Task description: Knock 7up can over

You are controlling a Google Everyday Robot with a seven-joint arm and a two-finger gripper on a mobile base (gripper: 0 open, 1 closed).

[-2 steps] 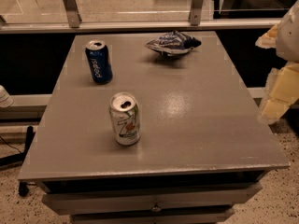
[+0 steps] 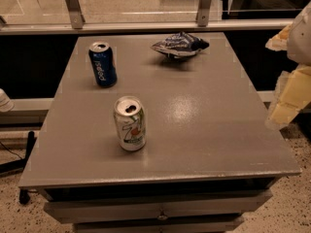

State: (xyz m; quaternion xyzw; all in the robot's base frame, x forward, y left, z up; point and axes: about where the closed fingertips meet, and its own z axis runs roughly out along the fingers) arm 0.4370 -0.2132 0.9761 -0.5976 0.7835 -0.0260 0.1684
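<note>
The tool (image 2: 285, 103) hangs off the right edge of the bench (image 2: 218, 130); open top lies between it and the 7up can (image 2: 130, 124). The Pepsi can (image 2: 102, 64) and bag (image 2: 180, 45) sit farther back.

Gripper (image 2: 287, 98) half beyond right edge

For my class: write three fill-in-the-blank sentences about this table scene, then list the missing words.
1. The 7up can stands ___ on the table.
2. The Pepsi can behind it is dark ___.
3. The gripper is at the picture's ___ edge, touching neither can.
Missing words: upright; blue; right.
</note>
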